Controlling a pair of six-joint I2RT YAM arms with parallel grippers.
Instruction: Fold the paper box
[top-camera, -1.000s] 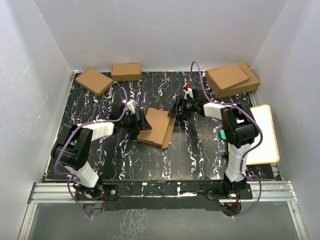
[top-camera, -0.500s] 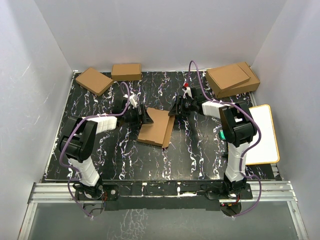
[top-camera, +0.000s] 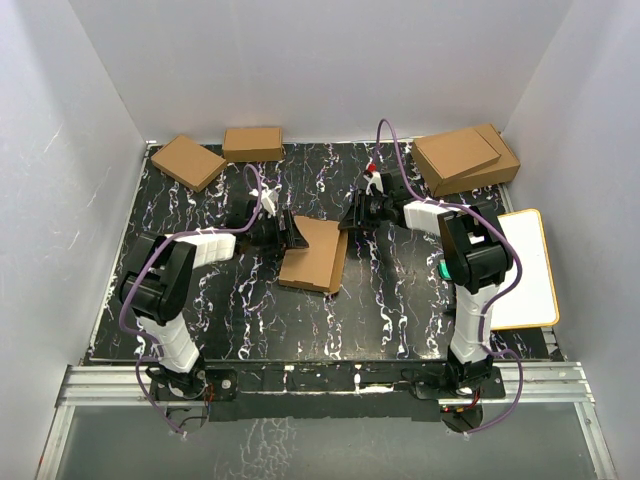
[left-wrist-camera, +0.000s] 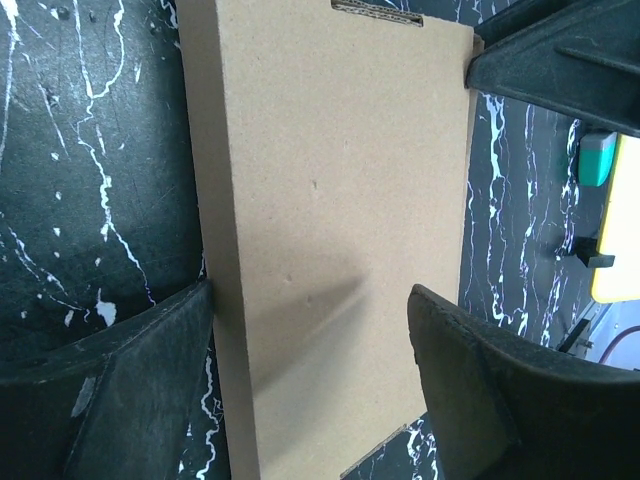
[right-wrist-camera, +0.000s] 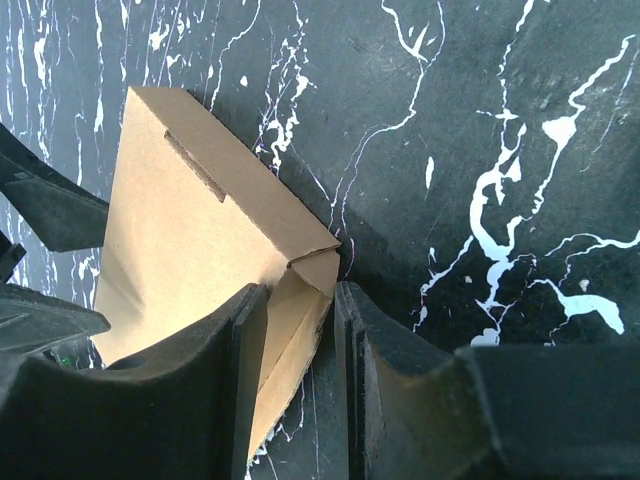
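1. Since a second ago, the right end effector (right-wrist-camera: 298, 295) has narrowed onto an end flap of the brown corrugated-cardboard paper box (top-camera: 313, 255) and now straddles it.
2. Left end effector (left-wrist-camera: 310, 295) stays released, astride an edge of the box, which lies mid-way on the black white-veined desk (top-camera: 400, 300).
3. That flap looks ready for tucking.

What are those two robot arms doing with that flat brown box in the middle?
They are working on folding the flat brown cardboard box, which lies in the middle of the black marbled table. The left gripper is open wide, with one finger over the top of the box and one beside its left edge. The right gripper is at the box's far corner, its fingers set narrowly around the thin side wall. Whether it is actually pinching the cardboard cannot be told. The box looks nearly closed up and flat.
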